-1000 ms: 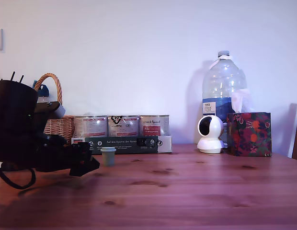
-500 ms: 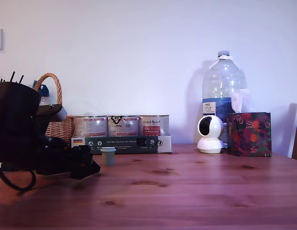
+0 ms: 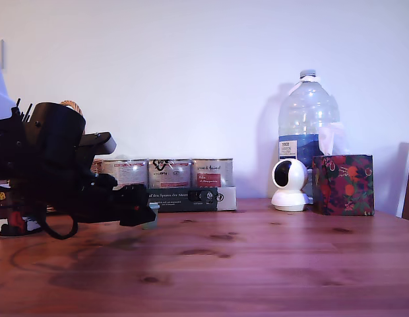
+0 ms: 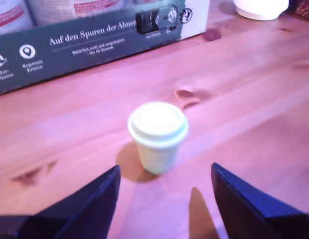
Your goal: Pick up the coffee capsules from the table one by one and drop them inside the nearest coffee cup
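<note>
We are holding our black pincer (image 4: pixel 164 199) wide open and low over the reddish-brown wooden desk (image 4: pixel 254 89). The small pale green coffee capsule with a flat wide rim (image 4: pixel 158 135) is standing upright just ahead of the two tips, in line with the gap, not yet between them. It is light and narrow at the bottom, so we think one tip bumping it first could tip it over or make it roll. Just behind it is sitting a long dark green cardboard box with white words (image 4: pixel 84 40). We are seeing one coffee capsule here.
</note>
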`<action>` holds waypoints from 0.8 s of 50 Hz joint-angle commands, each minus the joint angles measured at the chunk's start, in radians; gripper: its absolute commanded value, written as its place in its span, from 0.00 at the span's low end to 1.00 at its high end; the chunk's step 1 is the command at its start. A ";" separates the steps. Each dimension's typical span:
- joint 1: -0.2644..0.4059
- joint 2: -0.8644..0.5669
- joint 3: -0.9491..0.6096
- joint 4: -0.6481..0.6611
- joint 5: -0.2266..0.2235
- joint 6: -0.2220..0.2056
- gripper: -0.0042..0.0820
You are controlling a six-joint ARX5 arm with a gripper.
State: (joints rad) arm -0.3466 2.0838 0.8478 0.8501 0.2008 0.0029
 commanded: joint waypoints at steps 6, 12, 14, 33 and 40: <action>-0.003 0.074 0.061 -0.021 0.001 -0.002 0.65; -0.003 0.090 0.093 -0.048 0.001 -0.001 0.65; -0.003 0.090 0.098 -0.050 0.001 -0.001 0.65; -0.002 0.134 0.166 -0.103 0.001 0.006 0.65; -0.002 0.134 0.168 -0.110 0.000 0.006 0.64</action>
State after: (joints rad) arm -0.3466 2.1906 1.0134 0.7464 0.2008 0.0048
